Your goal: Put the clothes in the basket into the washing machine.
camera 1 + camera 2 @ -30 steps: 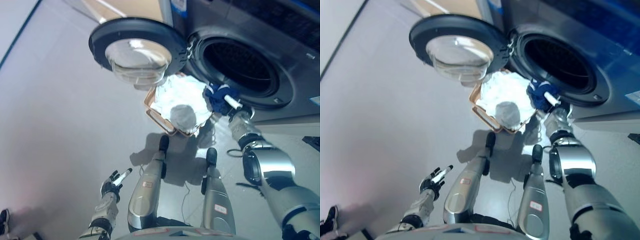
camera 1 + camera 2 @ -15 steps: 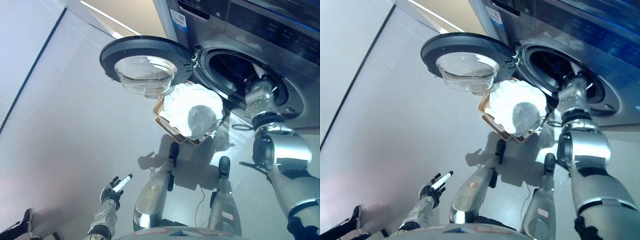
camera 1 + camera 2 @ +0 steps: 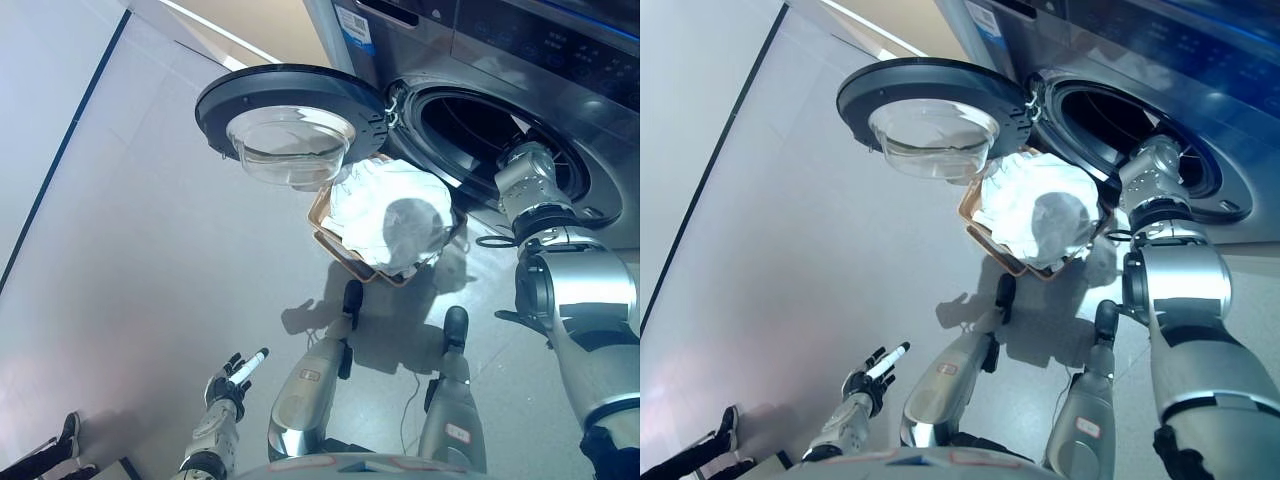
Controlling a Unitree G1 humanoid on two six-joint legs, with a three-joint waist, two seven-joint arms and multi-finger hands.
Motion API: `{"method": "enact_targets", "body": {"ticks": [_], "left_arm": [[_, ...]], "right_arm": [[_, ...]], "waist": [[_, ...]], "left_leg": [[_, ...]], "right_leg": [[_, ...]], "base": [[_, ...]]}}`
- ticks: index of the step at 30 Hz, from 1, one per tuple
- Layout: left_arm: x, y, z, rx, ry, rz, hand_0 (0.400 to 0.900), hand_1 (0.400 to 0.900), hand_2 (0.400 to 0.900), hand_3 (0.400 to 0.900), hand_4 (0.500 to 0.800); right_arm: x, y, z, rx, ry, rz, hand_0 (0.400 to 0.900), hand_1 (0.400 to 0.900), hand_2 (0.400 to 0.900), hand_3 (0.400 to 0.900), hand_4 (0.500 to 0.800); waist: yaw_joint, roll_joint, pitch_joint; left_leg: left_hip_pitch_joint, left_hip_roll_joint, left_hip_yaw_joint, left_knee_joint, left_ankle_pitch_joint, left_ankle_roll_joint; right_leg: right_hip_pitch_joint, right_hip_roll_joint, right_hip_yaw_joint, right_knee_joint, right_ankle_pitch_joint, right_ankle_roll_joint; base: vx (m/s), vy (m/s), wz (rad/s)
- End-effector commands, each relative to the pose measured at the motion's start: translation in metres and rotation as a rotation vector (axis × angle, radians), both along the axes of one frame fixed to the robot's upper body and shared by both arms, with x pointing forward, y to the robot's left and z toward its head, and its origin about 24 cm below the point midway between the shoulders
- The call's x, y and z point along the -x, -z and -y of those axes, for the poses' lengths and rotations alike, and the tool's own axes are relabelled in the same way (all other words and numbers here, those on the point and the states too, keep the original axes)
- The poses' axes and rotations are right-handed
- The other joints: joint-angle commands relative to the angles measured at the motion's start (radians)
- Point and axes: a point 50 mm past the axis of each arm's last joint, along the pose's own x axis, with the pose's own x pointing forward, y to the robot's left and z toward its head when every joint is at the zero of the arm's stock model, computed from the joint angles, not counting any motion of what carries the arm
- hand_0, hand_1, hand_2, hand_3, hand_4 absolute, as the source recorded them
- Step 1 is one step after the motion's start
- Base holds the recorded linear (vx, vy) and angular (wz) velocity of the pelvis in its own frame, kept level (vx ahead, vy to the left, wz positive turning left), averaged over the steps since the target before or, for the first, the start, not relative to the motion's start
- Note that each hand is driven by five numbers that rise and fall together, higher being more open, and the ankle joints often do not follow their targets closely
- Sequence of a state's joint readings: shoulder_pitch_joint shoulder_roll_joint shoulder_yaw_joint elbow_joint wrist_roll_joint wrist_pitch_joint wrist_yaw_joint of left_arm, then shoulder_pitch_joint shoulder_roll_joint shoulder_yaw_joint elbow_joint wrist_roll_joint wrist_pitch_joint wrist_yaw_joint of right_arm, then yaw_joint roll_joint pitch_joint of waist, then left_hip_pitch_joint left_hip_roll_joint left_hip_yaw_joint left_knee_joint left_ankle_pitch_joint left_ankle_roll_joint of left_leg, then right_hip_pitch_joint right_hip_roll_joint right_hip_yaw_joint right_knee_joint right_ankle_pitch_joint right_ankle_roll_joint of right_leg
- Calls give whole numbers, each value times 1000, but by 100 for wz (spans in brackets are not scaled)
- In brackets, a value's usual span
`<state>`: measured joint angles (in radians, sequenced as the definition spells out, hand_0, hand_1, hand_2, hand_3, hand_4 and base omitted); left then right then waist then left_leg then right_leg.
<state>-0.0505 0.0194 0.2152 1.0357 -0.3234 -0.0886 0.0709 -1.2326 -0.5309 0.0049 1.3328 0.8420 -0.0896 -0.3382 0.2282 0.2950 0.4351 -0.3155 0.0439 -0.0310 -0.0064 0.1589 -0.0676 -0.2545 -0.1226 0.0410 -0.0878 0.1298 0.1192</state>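
The washing machine (image 3: 470, 60) stands with its round door (image 3: 290, 115) swung open to the left. Below the drum opening (image 3: 480, 120) sits a brown basket (image 3: 327, 243) heaped with white clothes (image 3: 380, 195) with a grey shadow on them. My right arm (image 3: 530, 190) reaches up over the basket's right side into the drum, and the hand is mostly hidden inside it. No blue cloth shows in either view. My left hand (image 3: 228, 382) hangs at the lower left, far from the basket, with its fingers spread and empty.
The glass bulge of the door (image 3: 288, 150) overhangs the basket's far left corner. Grey floor (image 3: 150, 250) stretches to the left. A person's shoe (image 3: 50, 452) shows at the bottom left corner.
A second ago my right hand held a blue cloth at the drum's lip; now the arm is in the drum and the cloth is out of sight. The camera has shifted.
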Motion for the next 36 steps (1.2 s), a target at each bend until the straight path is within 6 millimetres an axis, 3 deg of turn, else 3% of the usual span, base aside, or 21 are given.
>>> {"method": "enact_targets", "body": {"ticks": [1, 4, 7, 9, 12, 13, 18, 22, 27, 32, 36], "left_arm": [[15, 3, -13, -40, -26, -34, 900, 900, 900, 900, 800], [12, 3, -11, -40, -6, -32, 900, 900, 900, 900, 800], [10, 2, -12, -45, 11, -31, 900, 900, 900, 900, 800], [8, 2, -7, -35, 36, -32, 900, 900, 900, 900, 800], [5, 2, -6, -35, 51, -31, 900, 900, 900, 900, 800], [2, 1, -1, -27, 58, -26, 900, 900, 900, 900, 800], [5, 4, -5, -36, 64, -60, 900, 900, 900, 900, 800], [12, 7, -15, -50, 58, -106, 900, 900, 900, 900, 800], [38, 15, -34, -107, 123, -242, 900, 900, 900, 900, 800], [56, 19, -42, -137, 247, -338, 900, 900, 900, 900, 800], [68, 21, -45, -148, 293, -392, 900, 900, 900, 900, 800]], "right_arm": [[-5, -92, -20, 157, -62, 265, 900, 900, 900, 900, 800], [-7, -53, -16, 118, -68, 168, 900, 900, 900, 900, 800], [-3, 4, -9, 143, -84, -12, 900, 900, 900, 900, 800], [6, 49, -3, 161, -94, -159, 900, 900, 900, 900, 800], [22, 93, 3, 167, -98, -297, 900, 900, 900, 900, 800], [33, 123, 1, 141, -115, -365, 900, 900, 900, 900, 800], [93, 217, 4, 156, -174, -660, 900, 900, 900, 900, 800], [175, 291, 4, 128, -247, -933, 900, 900, 900, 900, 800], [254, 337, -9, 176, -415, -1172, 900, 900, 900, 900, 800], [307, 357, -19, 178, -541, -1332, 900, 900, 900, 900, 800], [333, 364, -26, 140, -579, -1400, 900, 900, 900, 900, 800]], "waist": [[-16, 90, -23], [-19, 88, -25], [-18, 77, -39], [-20, 63, -53], [-27, 43, -70], [-35, 32, -73], [-49, -38, -125], [-66, -116, -186], [-99, -201, -260], [-118, -255, -324], [-129, -277, -365]], "left_leg": [[-103, -20, -47, -5, -32, 21], [-96, -17, -44, 2, -33, 18], [-88, -18, -44, 13, -35, 16], [-79, -16, -40, 19, -35, 14], [-67, -13, -39, 24, -34, 11], [-59, -10, -36, 22, -34, 11], [-15, 0, -31, 1, -25, 7], [38, 0, -21, -6, -23, 4], [117, -8, -11, -18, -43, 8], [203, -10, -1, -44, -48, 18], [247, -15, 4, -56, -52, 30]], "right_leg": [[135, 69, -26, 59, -26, -70], [144, 68, -26, 58, -27, -71], [153, 71, -28, 57, -29, -73], [162, 74, -28, 51, -31, -76], [173, 77, -34, 37, -35, -78], [178, 81, -34, 30, -38, -80], [200, 92, -42, 1, -46, -88], [212, 105, -44, 0, -56, -96], [239, 111, -48, 0, -57, -101], [289, 112, -45, 0, -49, -106], [310, 111, -40, 8, -42, -109]], "base": [[-7, 22, -3], [-11, 14, -6], [-10, 1, -3], [-13, -20, -3], [-14, -16, -3], [-32, -47, -1], [-12, -75, -3], [12, -109, -9], [42, -112, -6], [59, -74, -7], [21, -42, -11]]}}
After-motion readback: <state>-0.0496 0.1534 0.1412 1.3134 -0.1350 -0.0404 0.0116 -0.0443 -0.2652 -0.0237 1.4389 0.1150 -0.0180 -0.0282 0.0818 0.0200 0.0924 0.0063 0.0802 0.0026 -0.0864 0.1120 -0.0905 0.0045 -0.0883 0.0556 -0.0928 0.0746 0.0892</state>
